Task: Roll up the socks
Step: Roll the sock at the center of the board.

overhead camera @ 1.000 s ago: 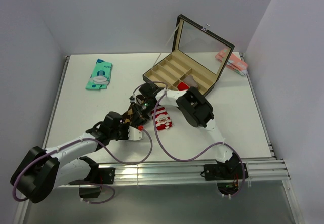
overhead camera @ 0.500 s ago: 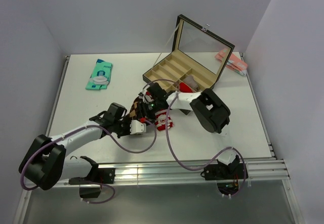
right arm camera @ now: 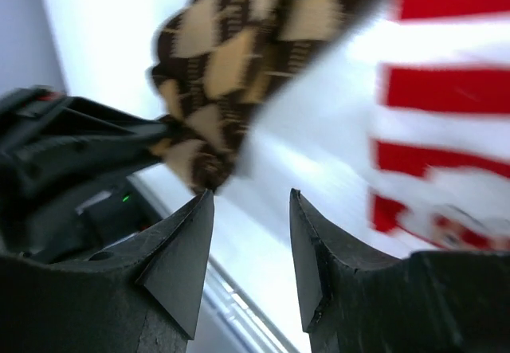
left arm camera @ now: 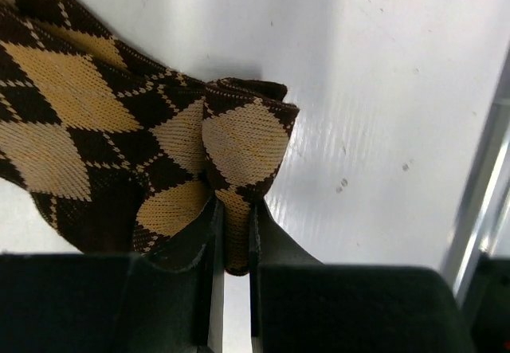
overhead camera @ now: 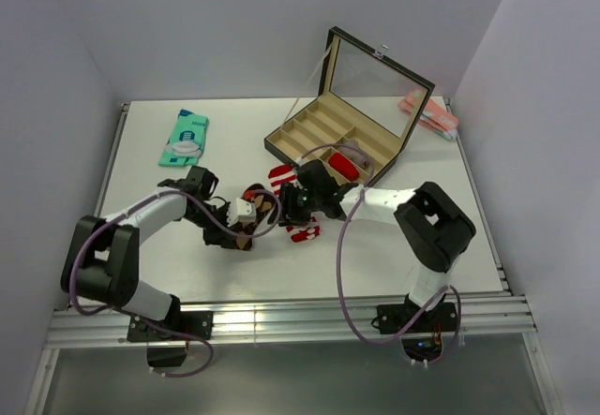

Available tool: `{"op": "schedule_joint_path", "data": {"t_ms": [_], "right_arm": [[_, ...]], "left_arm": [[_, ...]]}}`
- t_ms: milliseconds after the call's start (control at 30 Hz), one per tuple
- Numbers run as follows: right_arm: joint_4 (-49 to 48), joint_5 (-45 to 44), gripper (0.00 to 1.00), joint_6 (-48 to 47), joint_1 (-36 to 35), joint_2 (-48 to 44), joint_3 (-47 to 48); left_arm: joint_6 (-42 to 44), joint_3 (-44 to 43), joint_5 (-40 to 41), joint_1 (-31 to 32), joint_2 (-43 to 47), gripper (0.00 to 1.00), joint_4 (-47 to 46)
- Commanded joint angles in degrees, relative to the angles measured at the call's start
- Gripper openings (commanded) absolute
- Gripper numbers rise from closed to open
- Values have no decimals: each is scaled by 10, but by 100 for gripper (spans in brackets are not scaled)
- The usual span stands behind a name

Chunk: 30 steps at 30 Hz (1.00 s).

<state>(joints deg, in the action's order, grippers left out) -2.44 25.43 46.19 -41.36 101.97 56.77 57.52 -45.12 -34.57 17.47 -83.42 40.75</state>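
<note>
- From above: the left arm has swung out and up the bench (overhead camera: 150, 246) since half a second ago, its elbow now near the bench's front left corner, and the left gripper (overhead camera: 242, 226) reaches in from the left.
- The right arm has stretched out flatter, with the right gripper (overhead camera: 289, 212) low beside the argyle sock (overhead camera: 257, 198).
- The argyle sock lies bunched between the two grippers. The striped sock (overhead camera: 303, 232) shows on both sides of the right gripper, more of its upper end out than before.
- Behind them the box (overhead camera: 309, 134) stands open, with a red roll (overhead camera: 345, 164) in one near compartment.
- Left wrist: the left gripper (left arm camera: 231, 245) has its jaws all but closed, nipping a folded edge of the argyle sock (left arm camera: 111, 122). The rest of that sock spreads over the bench (left arm camera: 382, 82), with the rail (left arm camera: 486, 194) at the right.
- Right wrist: the right gripper (right arm camera: 251, 233) has its jaws parted with only bench showing in the gap. They grip nothing.
- The argyle sock (right arm camera: 239, 50) hangs just beyond them, its tip at the left gripper (right arm camera: 72, 150). The striped sock (right arm camera: 446, 90) is blurred on the right.
</note>
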Motion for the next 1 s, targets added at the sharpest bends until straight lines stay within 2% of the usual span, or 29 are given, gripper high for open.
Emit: {"op": "schedule_joint_path", "data": {"t_ms": [0,133,267,433,533,700,967], "right_arm": [[-56,-91,50,14,3,-66,-39],[-93,-132,50,-18,1,-124,-106],[-85,-197,49,-93,-24,-176,-120],[-59,-273,50,-230,-119,-205,-102],[-71,-309,51,-311,-187,-195,-96],[-120,-306,51,-400,-245,-160,-93],[-66,-369,54,-494,-318,-61,0]], "left_arm": [[43,-51,-54,-17,-43,0,89],[86,-103,-72,-29,-110,0,160],[124,-183,-92,-36,-212,0,288],[148,-276,-103,-39,-322,0,377],[126,-297,-89,-40,-360,0,378],[91,-312,-62,-39,-410,0,377],[31,-312,-7,-39,-440,0,354]]}}
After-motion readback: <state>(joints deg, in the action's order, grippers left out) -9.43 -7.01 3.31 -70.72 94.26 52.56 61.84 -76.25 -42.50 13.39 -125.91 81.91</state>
